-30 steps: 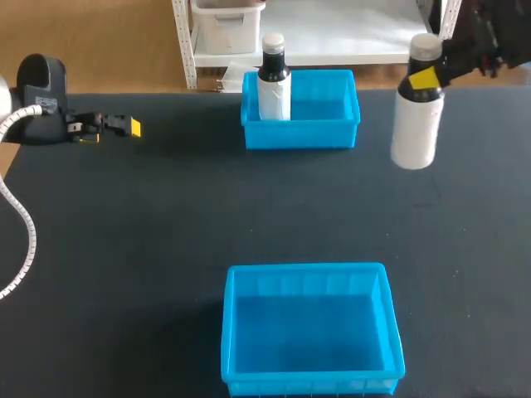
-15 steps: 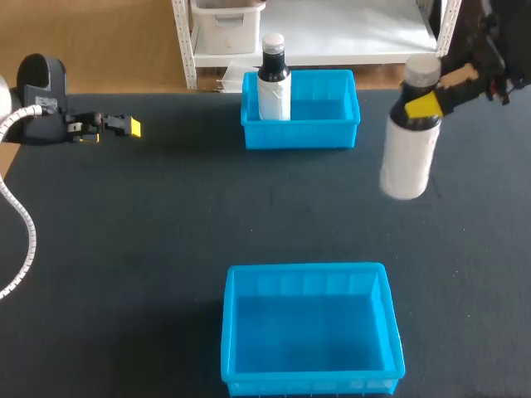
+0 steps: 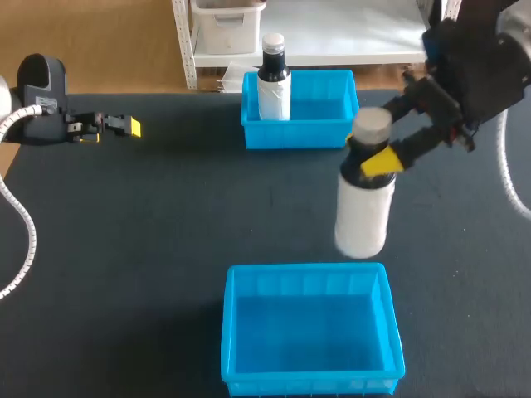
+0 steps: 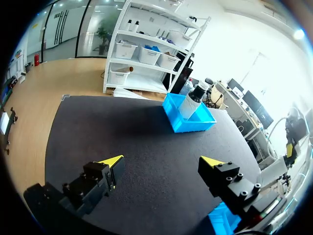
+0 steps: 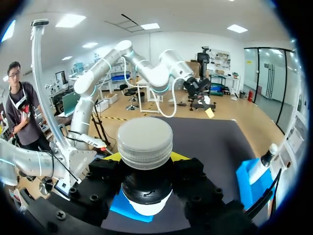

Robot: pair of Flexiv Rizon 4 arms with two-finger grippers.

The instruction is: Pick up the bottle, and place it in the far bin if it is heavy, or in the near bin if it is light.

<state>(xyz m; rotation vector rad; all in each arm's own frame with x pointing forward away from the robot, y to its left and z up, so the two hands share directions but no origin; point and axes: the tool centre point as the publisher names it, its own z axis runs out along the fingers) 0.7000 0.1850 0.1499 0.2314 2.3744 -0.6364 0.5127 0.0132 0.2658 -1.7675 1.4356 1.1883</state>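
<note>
A white bottle [image 3: 363, 211] with a black neck and grey cap [image 5: 145, 142] hangs upright in the air, just beyond the far rim of the near blue bin [image 3: 311, 278]. My right gripper [image 3: 375, 159] is shut on its neck, a yellow tip on either side. In the right wrist view the bottle fills the space between the fingers of my right gripper [image 5: 145, 159], and part of the near bin [image 5: 120, 208] shows below it. The far blue bin [image 3: 344, 133] holds another upright bottle [image 3: 274, 79]. My left gripper [image 3: 124, 126] stands open and empty over the table's far left.
From the left wrist view, the far bin [image 4: 190, 120] and its bottle [image 4: 191, 100] lie ahead of my open left gripper [image 4: 161, 161], with dark table between. A white cable [image 3: 25, 224] runs along the left edge.
My right arm has carried the bottle from beside the far bin's right side toward the near bin, leftward and closer. The left arm has not moved.
</note>
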